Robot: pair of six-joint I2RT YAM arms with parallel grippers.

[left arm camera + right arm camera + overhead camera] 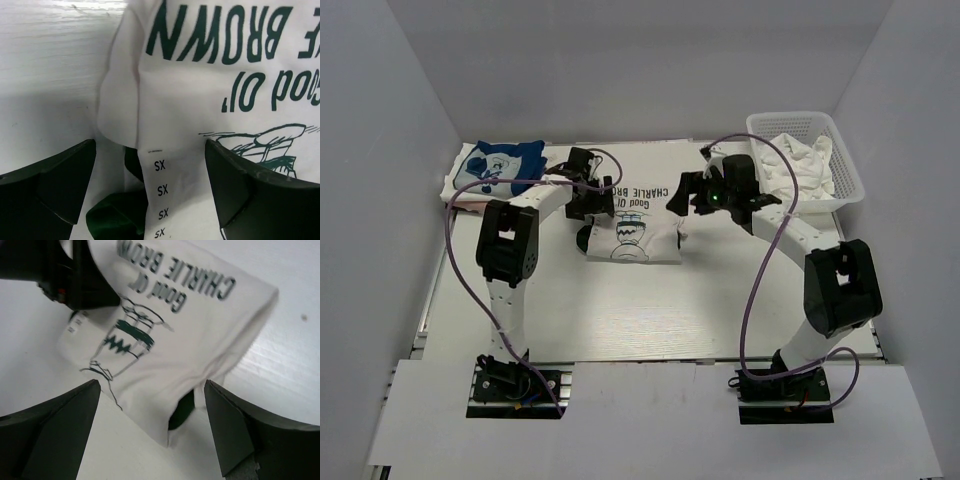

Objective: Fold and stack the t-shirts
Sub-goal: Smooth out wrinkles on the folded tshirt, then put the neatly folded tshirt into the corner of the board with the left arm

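Overhead, the Charlie Brown shirt (pixel 638 222) lies partly folded in the middle of the tabletop (pixel 650 310), its print facing up. The left gripper (pixel 590 200) hangs over its left edge and the right gripper (pixel 680 195) over its right edge; both are spread wide and hold nothing. The blue shirt (pixel 495 170) sits folded at the far left corner. A white basket (pixel 850 190) at the far right holds pale crumpled cloth (pixel 800 160) (which garment it is, I cannot tell).

From the left wrist, the fingers (pixel 50 185) stand wide apart above the shirt's folded edge, gripping nothing. Between them runs a strip of size stickers (pixel 160 190), and a bit of dark green fabric (pixel 112 215) pokes out below the white. The green lettering reads upside down here.

From the right wrist, the fingers (pixel 250 430) are likewise fully parted and empty, hovering above a corner of the shirt where a dark green patch (pixel 182 410) shows under the white layer. The left gripper appears as a black shape over the shirt's far edge.
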